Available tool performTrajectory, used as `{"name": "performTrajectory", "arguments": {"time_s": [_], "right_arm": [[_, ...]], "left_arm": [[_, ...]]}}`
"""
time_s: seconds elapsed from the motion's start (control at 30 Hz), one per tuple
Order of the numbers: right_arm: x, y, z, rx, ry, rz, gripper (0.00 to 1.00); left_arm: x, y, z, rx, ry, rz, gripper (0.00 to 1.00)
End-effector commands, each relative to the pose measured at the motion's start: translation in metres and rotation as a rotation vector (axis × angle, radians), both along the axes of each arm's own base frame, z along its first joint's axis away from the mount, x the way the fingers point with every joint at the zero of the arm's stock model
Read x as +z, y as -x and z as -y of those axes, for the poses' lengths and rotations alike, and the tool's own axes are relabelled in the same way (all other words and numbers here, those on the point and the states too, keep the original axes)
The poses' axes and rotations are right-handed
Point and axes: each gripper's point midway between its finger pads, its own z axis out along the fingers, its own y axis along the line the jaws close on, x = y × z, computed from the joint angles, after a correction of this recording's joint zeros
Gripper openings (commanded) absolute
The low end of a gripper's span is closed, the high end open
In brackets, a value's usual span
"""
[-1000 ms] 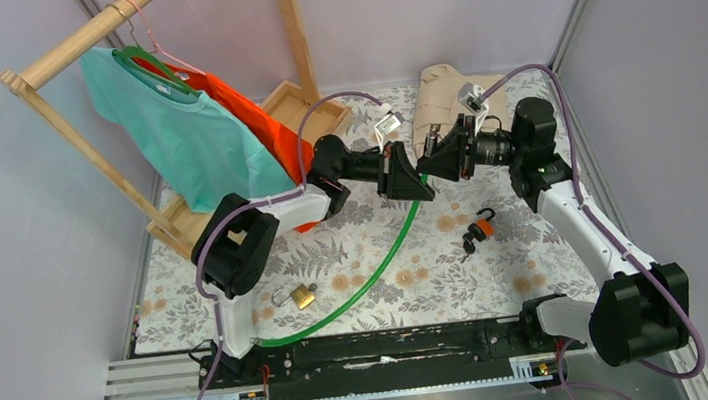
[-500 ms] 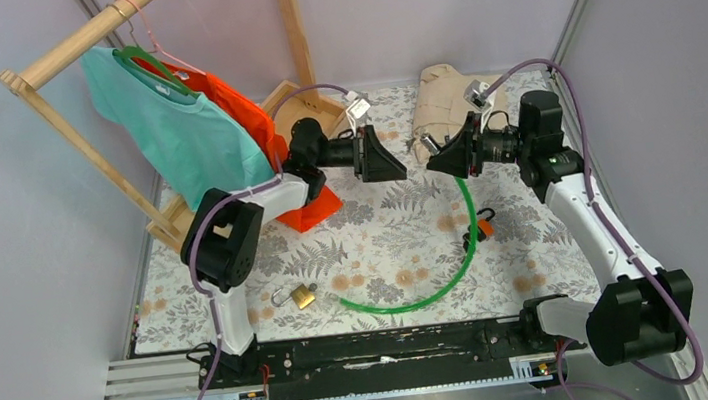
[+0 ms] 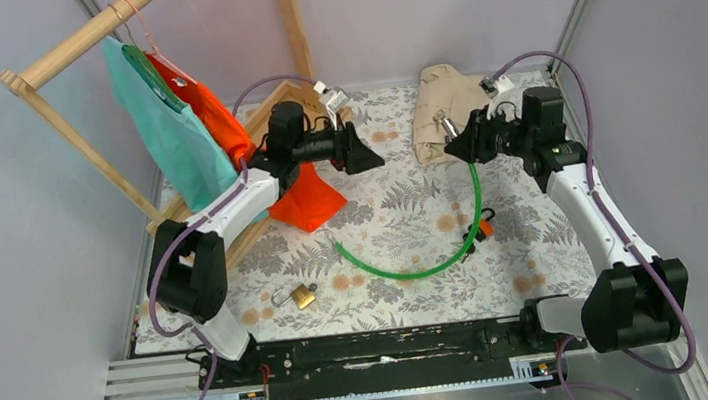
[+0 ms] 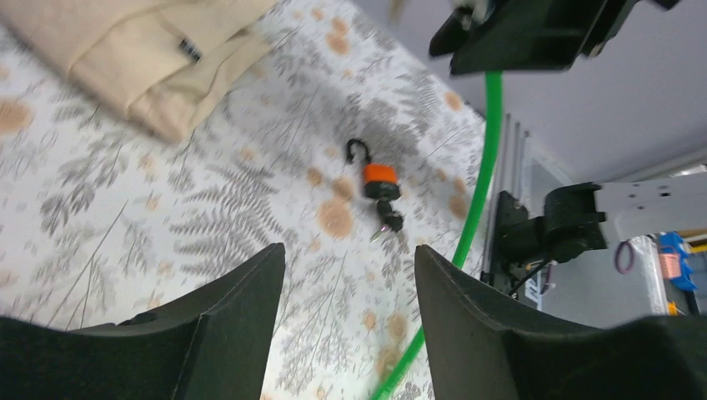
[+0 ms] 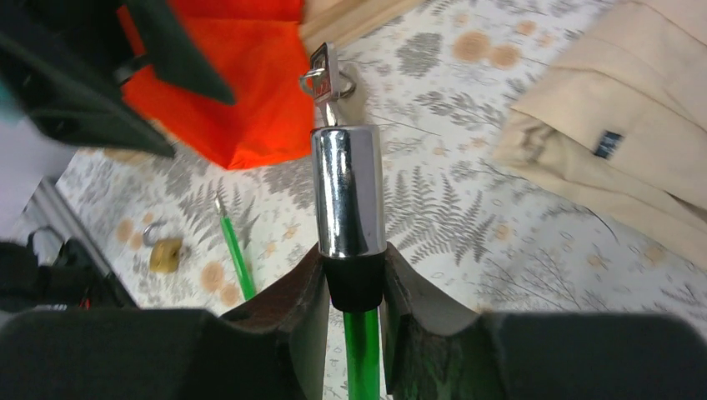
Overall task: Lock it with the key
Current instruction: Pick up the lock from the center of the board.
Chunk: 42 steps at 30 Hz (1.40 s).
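My right gripper (image 5: 354,271) is shut on the black collar of a green cable lock, just below its chrome cylinder (image 5: 347,187). A key (image 5: 322,71) on a small ring sticks out of the cylinder's far end. The green cable (image 3: 437,261) hangs from that gripper (image 3: 451,144) and curves across the mat to a free end (image 5: 233,250). My left gripper (image 3: 378,161) hovers open and empty to the left of the lock, apart from it. In the left wrist view nothing lies between its fingers (image 4: 350,254).
A small orange and black padlock (image 3: 482,229) with keys lies on the mat right of centre. A brass padlock (image 3: 302,295) lies front left. Folded beige cloth (image 3: 439,100) sits at the back. A wooden rack holds a teal shirt (image 3: 161,131) and an orange garment (image 3: 305,201) on the left.
My left gripper opened, let go at the lock head and drew back to the left. The right gripper shifted right with the lock, and the cable swung right.
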Motion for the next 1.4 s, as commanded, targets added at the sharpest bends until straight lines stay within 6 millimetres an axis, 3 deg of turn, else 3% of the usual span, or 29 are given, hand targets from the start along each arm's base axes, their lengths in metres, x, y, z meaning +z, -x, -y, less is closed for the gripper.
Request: {"name": "performTrajectory", "arguments": {"time_s": [0.0,0.17,0.33,0.5,0.83,1.2,1.37], "right_arm": [[0.024,-0.040,0.028,-0.225,-0.044,0.028,0.00],[0.008,-0.050,0.048,-0.337,-0.029,0.000,0.00],[-0.008,-0.049,0.061,-0.374,0.007,-0.013,0.00],[-0.019,-0.040,0.061,-0.348,0.043,-0.022,0.00],[-0.029,-0.027,0.057,-0.296,0.063,-0.024,0.00],[-0.033,-0.024,0.050,-0.239,0.057,-0.013,0.00],[-0.032,-0.023,0.047,-0.219,0.051,-0.009,0.00]], "left_arm": [[-0.059,0.005,-0.029,0.126,-0.232,-0.087,0.67],[-0.082,0.017,-0.043,0.198,-0.347,-0.058,0.69],[-0.099,0.018,-0.039,0.250,-0.413,-0.071,0.71],[-0.118,-0.004,-0.030,0.312,-0.455,-0.102,0.71],[-0.150,-0.070,-0.021,0.459,-0.498,-0.084,0.65],[-0.171,-0.116,-0.025,0.524,-0.489,-0.047,0.59],[-0.175,-0.130,-0.016,0.496,-0.469,-0.045,0.55]]}}
